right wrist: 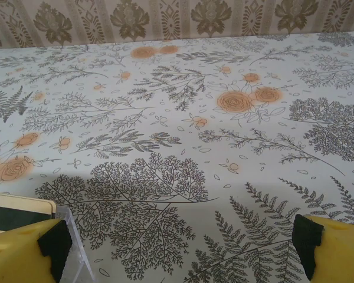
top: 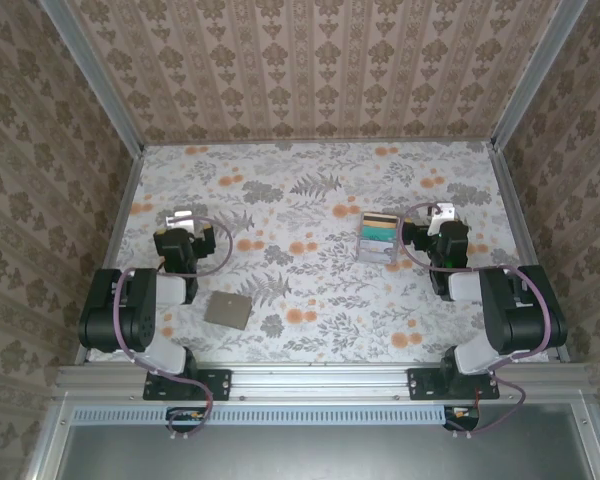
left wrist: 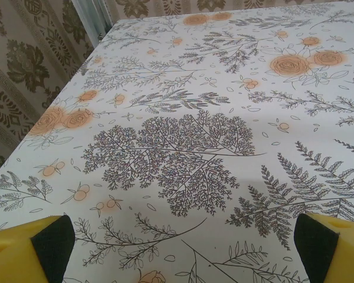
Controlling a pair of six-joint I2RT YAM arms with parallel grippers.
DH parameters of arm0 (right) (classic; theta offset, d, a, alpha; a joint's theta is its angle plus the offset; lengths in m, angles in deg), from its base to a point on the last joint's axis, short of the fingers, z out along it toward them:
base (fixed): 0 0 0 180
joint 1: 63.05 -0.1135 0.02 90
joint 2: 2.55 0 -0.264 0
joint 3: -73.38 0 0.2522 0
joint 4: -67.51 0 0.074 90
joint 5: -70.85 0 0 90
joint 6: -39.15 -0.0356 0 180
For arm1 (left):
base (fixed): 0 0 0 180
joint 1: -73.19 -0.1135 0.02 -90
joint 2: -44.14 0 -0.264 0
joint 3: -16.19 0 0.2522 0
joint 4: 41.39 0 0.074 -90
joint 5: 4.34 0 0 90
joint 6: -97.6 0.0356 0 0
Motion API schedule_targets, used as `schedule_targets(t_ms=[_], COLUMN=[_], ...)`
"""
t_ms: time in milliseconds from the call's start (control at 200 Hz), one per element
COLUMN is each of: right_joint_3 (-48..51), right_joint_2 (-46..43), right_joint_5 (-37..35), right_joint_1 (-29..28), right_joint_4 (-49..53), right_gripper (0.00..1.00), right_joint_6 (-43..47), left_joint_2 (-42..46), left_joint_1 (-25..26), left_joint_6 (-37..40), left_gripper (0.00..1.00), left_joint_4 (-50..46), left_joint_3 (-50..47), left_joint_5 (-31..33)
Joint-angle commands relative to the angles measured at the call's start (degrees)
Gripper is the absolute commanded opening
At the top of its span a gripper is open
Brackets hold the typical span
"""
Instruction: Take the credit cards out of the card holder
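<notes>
top view: a table (top: 310,170) in a fern-and-orange-flower cloth, with patterned walls at 9, 12 and 3 o'clock and metal rails along its edges. a grey square (top: 227,310) lies flat at 8 o'clock from the table's middle, near the left arm's base and apart from both grippers. the card holder, a clear box of stacked coloured cards (top: 378,238), stands at 3 o'clock. the left gripper (top: 180,218) sits near 10 o'clock. the right gripper (top: 442,212) is just beside the box, at its 2 o'clock. the far half of the table lies bare.

left wrist view: the left gripper's (left wrist: 177,250) yellow fingers (left wrist: 17,250) with black pads stand wide apart at 7 and 5 o'clock, with bare cloth between them. the table's edge and a metal post show at 11 o'clock.

right wrist view: the right gripper (right wrist: 180,250) is also spread wide, with nothing held. the box's clear corner (right wrist: 74,247) and a pale card edge lie just beside its finger (right wrist: 17,250) at 8 o'clock. open cloth runs to the wall at 12 o'clock.
</notes>
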Motion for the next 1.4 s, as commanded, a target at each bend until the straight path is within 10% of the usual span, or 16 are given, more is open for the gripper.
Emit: schedule_targets(t_ms=[0,995,1125,1395], right_joint_3=[-0.92,-1.70,-5.82,-6.58], right_joint_2=[0.23,-7.23,-19.13,-35.79], right_joint_5=[-0.94,-8.20,-9.80,-9.21], right_joint_1=[-0.32,-0.76,-0.76,-0.42], right_joint_4=[0.48,9.27,24.50,37.85], right_gripper=[1.00,1.00,1.00,1.00], right_joint_6=[0.88,-1.65,-7.61,-31.99], left_joint_2=[0.26,4.40,13.23,21.10], left_joint_1=[-0.50,1.91,6.16,5.19], left_joint_6=[0.86,2.18,0.77,-28.57], left_gripper=[1.00,1.00,1.00,1.00], left_joint_4=[1.66,0.51,-21.47,-71.15], left_joint_3=[0.95,0.04,8.66,31.30], left_joint_5=[-0.73,4.77,14.11,14.43])
